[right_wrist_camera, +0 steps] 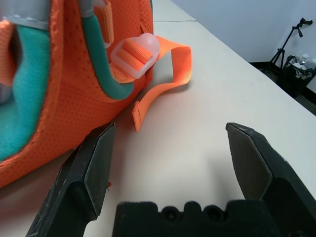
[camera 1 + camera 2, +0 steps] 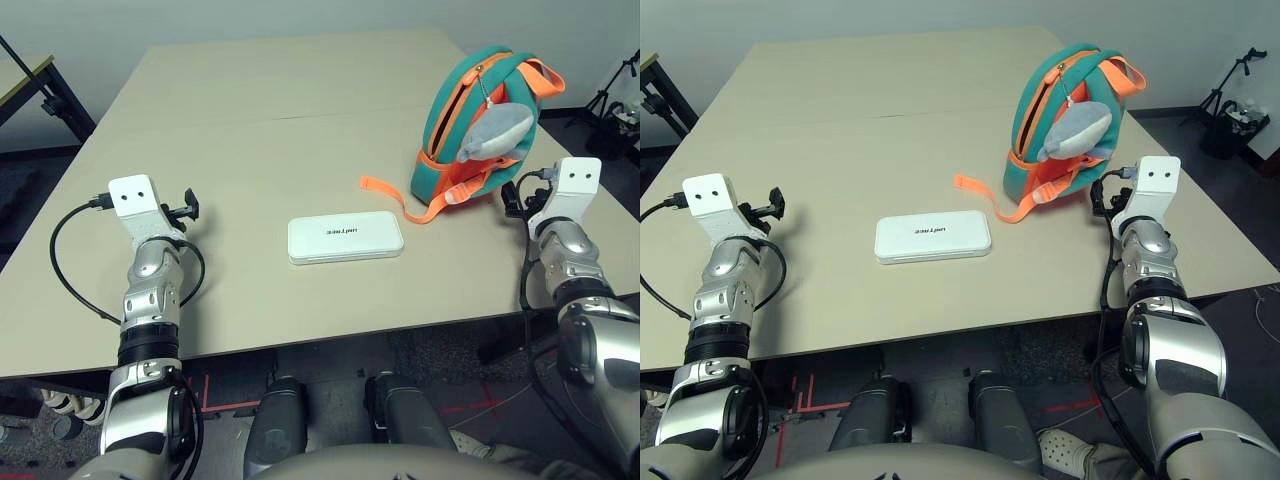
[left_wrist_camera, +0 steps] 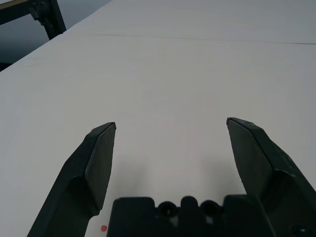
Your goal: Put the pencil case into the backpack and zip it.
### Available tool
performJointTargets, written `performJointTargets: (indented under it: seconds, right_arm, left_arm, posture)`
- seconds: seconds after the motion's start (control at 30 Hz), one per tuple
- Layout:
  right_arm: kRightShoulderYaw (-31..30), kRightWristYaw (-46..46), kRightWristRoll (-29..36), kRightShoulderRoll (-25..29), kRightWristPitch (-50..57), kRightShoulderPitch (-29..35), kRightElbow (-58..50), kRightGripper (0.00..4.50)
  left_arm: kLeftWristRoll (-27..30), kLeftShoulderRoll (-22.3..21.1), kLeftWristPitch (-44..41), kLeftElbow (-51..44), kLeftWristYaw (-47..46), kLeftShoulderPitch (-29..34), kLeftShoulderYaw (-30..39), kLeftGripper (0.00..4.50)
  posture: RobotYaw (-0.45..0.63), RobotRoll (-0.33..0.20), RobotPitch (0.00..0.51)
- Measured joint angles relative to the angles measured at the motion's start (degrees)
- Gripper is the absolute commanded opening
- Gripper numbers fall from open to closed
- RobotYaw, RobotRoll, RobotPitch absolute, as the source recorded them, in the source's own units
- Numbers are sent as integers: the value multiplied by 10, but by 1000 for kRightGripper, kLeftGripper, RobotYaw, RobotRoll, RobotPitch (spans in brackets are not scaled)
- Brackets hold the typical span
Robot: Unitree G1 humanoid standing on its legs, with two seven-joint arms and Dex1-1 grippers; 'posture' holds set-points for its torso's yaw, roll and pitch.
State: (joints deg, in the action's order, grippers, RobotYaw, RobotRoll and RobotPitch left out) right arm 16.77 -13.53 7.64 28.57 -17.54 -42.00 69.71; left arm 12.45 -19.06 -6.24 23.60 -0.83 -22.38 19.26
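The white pencil case point(image 2: 346, 238) lies flat at the middle of the table, lettering up. Upright at the right stands the teal and orange backpack point(image 2: 478, 125), its top zip gaping and a grey shark charm point(image 2: 495, 130) hanging on its front. An orange strap point(image 2: 397, 194) trails from it toward the case. My left gripper point(image 3: 170, 129) is open over bare tabletop, well left of the case. My right gripper point(image 1: 170, 133) is open just right of the backpack's orange back panel point(image 1: 64, 94), holding nothing.
The beige table point(image 2: 260, 110) stretches far behind the case. A dark stand point(image 2: 40, 95) sits off the table's far left, and a tripod point(image 2: 610, 85) with clutter is on the floor at the far right. The table's right edge runs close to my right arm.
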Motion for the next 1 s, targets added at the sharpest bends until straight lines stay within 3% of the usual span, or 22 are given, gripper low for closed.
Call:
performJointTargets:
  seconds: [0.33, 0.47, 0.63, 0.73, 0.87, 1.0]
  right_arm:
    - [-1, -17, 0, 2, 0, -2, 0, 4453]
    - [-2, -28, -1, 32, 0, 10, -4, 4453]
    - [1, -72, 4, 76, 6, 65, -39, 4453]
    - [-5, -135, 6, 93, 24, 97, -91, 4453]
    - [-27, -237, 16, 123, 88, 172, -237, 4453]
    - [-40, -304, 33, 145, 180, 229, -381, 4453]
  left_arm:
    - [3, -3, 2, 0, 20, 0, 0, 4500]
    - [7, -19, 5, 1, 57, -6, -1, 4500]
    - [14, -53, 11, 38, 122, -28, 0, 4500]
    - [29, -70, 11, 54, 181, -45, -1, 4500]
    - [39, -101, 9, 94, 284, -87, -13, 4500]
    - [96, -113, -41, 109, 393, -120, -7, 4500]
  posture:
    - [-1, 0, 54]
    - [-56, 0, 36]
    - [-95, 0, 51]
    - [-107, 0, 60]
    - [-129, 0, 65]
    - [-130, 0, 72]
